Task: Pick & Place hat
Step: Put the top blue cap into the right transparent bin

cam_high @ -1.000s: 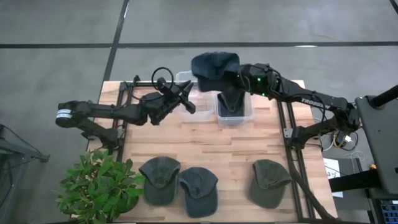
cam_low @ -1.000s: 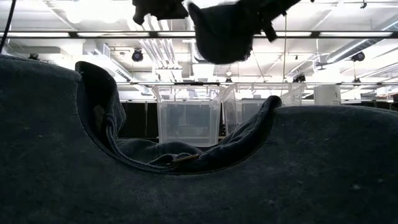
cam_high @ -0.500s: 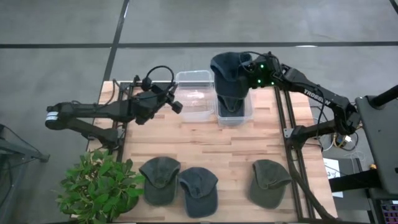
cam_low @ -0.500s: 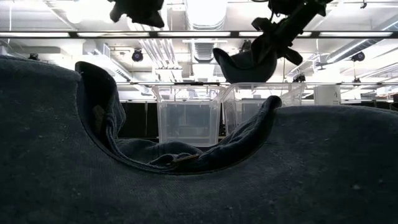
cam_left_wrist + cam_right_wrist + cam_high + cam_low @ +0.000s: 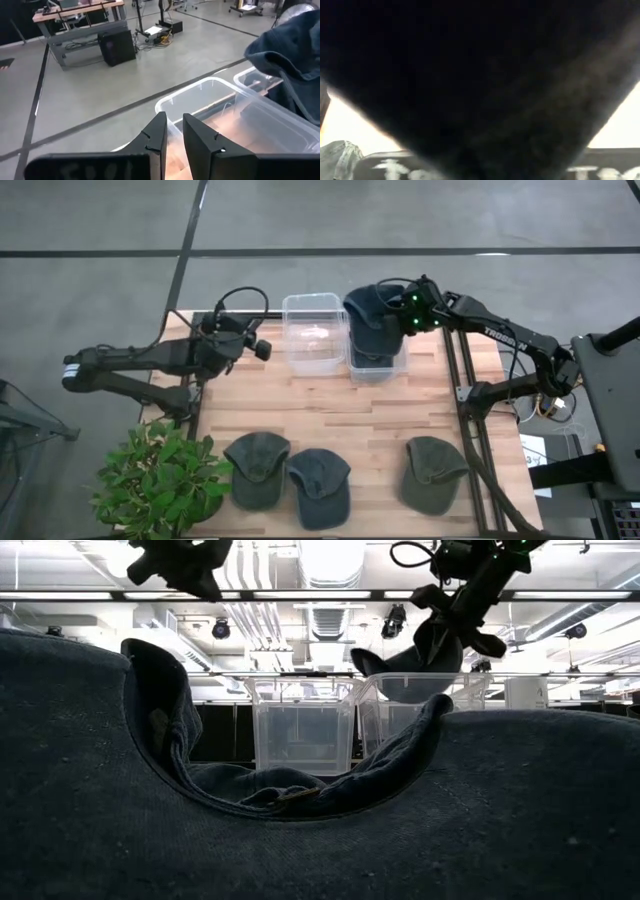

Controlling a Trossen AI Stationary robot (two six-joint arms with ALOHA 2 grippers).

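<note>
A dark blue hat [image 5: 372, 320] hangs over the right clear bin [image 5: 378, 368] at the table's far side, with my right gripper [image 5: 407, 316] shut on it. In the low view the hat's lower part reaches below that bin's rim. Dark cloth [image 5: 480, 75] fills the right wrist view. My left gripper [image 5: 264, 348] hovers left of the left clear bin [image 5: 314, 332], its fingers [image 5: 159, 131] a narrow gap apart with nothing between them. Three more hats [image 5: 257, 468] [image 5: 320, 485] [image 5: 435, 470] lie flat along the near edge. My right gripper holds the hat by its right-hand edge [image 5: 396, 318], coming slanting down from the table's right. In the low view the hat [image 5: 430, 645] hangs below the fingers, overlapping the bin's rim. The cloth hides the fingertips, so which part they pinch I cannot tell.
A potted plant [image 5: 160, 480] stands at the near left corner. Dark frame rails [image 5: 460, 380] run along both table sides. The hat [image 5: 300, 840] nearest the low camera blocks most of the low view. Bare wood [image 5: 330, 410] lies between the bins and the row of hats.
My right gripper has carried the hat toward the table's right and near side and downward, from beyond the bins to over the right bin; the hat has turned about as it went. My left gripper has drawn back toward the table's left edge, away from the hat.
</note>
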